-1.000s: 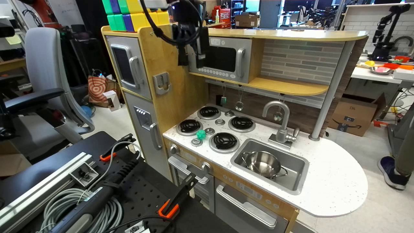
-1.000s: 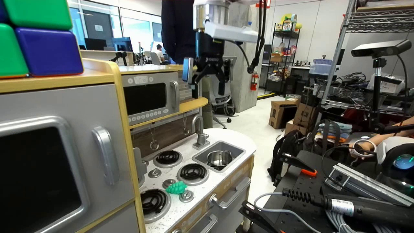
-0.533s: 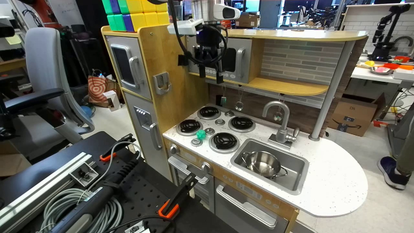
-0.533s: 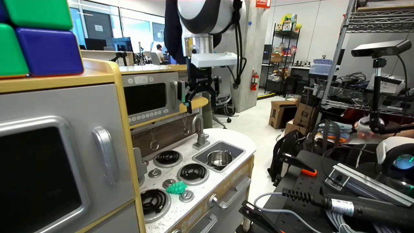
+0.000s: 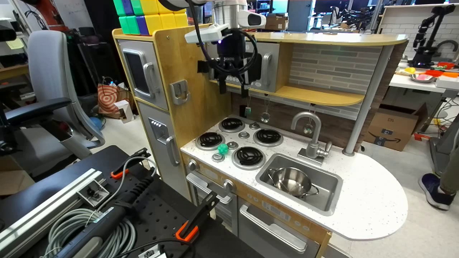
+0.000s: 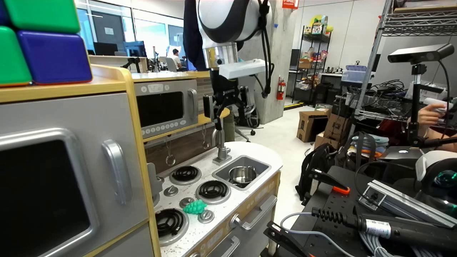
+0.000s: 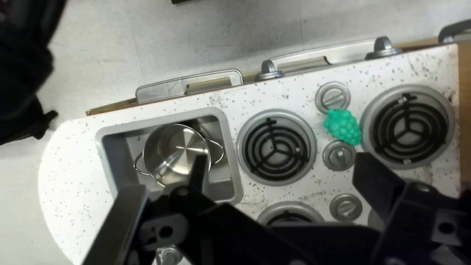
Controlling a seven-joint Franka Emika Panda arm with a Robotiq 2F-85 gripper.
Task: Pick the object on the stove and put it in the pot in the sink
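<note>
One green object (image 7: 343,126) lies on the stove (image 7: 318,184), the end effector (image 7: 280,169) spread above.

Wrist view: hand (image 7: 281,160) dark, blurred, cut by the bottom edge; it covers a corner of the sink (image 7: 229,147), a piece of the pot (image 7: 173,151), much of the rear stove burners (image 7: 290,219), most of the faucet (image 7: 170,254). Black shape (image 7: 22,70) at the left edge, out of focus, cannot be told. Both exterior views: arm (image 5: 225,16) runs off the top, coloured blocks (image 6: 55,57) cropped. In an exterior view, microwave (image 5: 274,68) partly behind the hand.
</note>
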